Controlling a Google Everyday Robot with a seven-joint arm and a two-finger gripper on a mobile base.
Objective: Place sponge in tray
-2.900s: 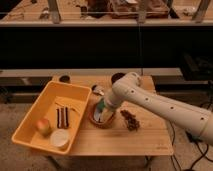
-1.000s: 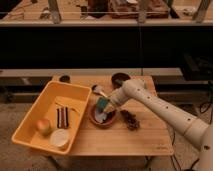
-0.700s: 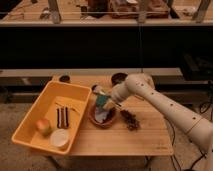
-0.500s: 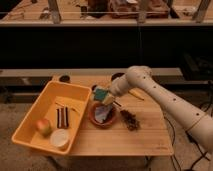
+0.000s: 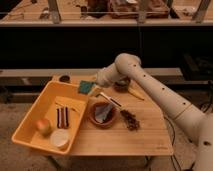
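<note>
Nearest in the tray (image 5: 29, 114), which sits on the left of the desk (image 5: 120, 142), is a white cup (image 5: 60, 139). An apple (image 5: 42, 125) lies just beside the cup, and dark bars (image 5: 62, 116) lie a little farther in. Right of the tray, a brown bowl (image 5: 103, 116) holds a pale cloth (image 5: 103, 111), and a dark clump (image 5: 131, 120) lies near it on the desk. Beyond these, the gripper (image 5: 94, 84) hangs over the tray's far right corner, clamped on the sponge (image 5: 86, 87). The sponge is held in the air above that rim and is not in the tray. A striped stick (image 5: 110, 99) lies between the sponge and the bowl. The white arm (image 5: 160, 92) reaches in from the right. A small dark bowl (image 5: 64, 78) stands at the desk's far left.
</note>
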